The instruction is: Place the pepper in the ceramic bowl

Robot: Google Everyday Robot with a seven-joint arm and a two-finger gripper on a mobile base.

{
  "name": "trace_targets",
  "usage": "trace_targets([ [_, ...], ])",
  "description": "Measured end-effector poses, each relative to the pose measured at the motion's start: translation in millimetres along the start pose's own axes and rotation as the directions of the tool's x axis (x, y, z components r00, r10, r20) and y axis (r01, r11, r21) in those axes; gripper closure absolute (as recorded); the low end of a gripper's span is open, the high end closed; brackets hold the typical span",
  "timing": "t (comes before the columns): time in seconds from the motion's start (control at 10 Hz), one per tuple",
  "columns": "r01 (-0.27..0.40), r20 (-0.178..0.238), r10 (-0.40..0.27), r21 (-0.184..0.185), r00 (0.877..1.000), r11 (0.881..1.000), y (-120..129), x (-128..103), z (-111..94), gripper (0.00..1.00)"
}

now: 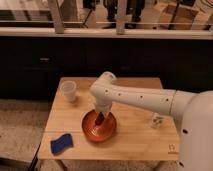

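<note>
Over the front half of the surface [137,136], a little left of its middle, my hand [101,113] hangs above the ceramic bowl [90,133], inside the line of its rim. The pepper [100,120] shows as a small dark red piece directly under my hand and over the inner part of the bowl. I cannot tell if my hand is grasping it or has already released it, and I cannot tell if the pepper touches the bowl's floor.

I judge this to be the placing step, almost at its end. To do it well, I should keep my hand over the bowl's middle, not near the rim. I should let the pepper go only when its lower end is close to the bottom, so it does not bounce out. Then I should lift straight up without pushing the bowl toward the front edge.

The long axis of the pepper seems steep, nearly upright. One end points down into the bowl and the other end up to my hand.
</note>
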Motion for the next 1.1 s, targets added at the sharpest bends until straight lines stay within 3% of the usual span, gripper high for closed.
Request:
trace_targets([
  [0.2, 0.003, -0.001, -0.003, 0.0, 1.0, 1.0, -1.8, -1.1, 0.1, 0.64],
  [0.5, 0.001, 0.005, -0.001, 0.001, 1.0, 1.0, -2.4, -2.3, 0.6, 0.83],
  [1.1, 0.004, 0.002, -0.004, 0.001, 1.0, 1.0, -1.7, -2.3, -0.1, 0.78],
])
